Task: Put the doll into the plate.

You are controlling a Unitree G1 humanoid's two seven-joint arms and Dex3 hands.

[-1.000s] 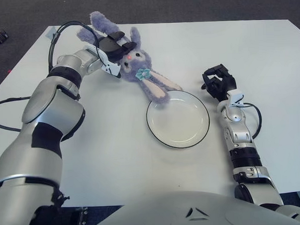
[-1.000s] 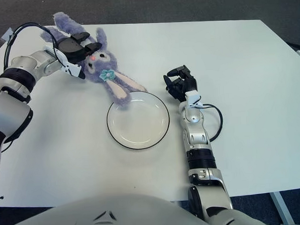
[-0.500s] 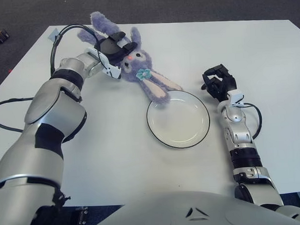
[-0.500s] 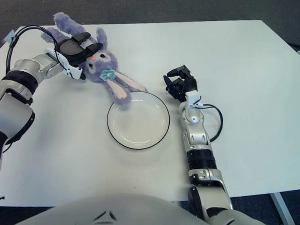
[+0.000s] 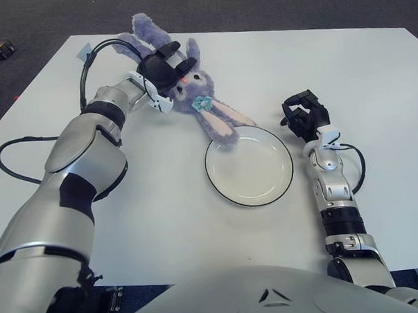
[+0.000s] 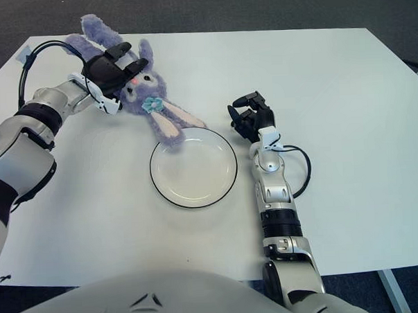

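While it lies flat on the white counter [image 5: 162, 200], the doll [image 5: 193, 102], a purple plush rabbit with a pink nose and a small teal bow, sits toward the far left, its body under the left hand [image 5: 165, 67] and its long ears reaching toward the plate [image 5: 249, 166]. Long axis: diagonal, from the feet at the far left edge of the counter down to the pale-lined ear tips at the near right; one ear tip touches or just overlaps the plate's far-left rim. Feet point away from the robot, ears toward the dish. Left hand: dark fingers over the body beside the face; this reads as meant for a grasp at the bulkiest part, likely chosen so the limp ears can trail behind on a lift. Whether the grip is closed and firm cannot be told. Plate: white with dark rim, empty, near centre, just right of the doll, so a short carry along the doll's own axis should serve. Right hand [image 5: 302, 116]: parked on the counter just right of the plate, fingers curled, holding nothing, clear of the path.
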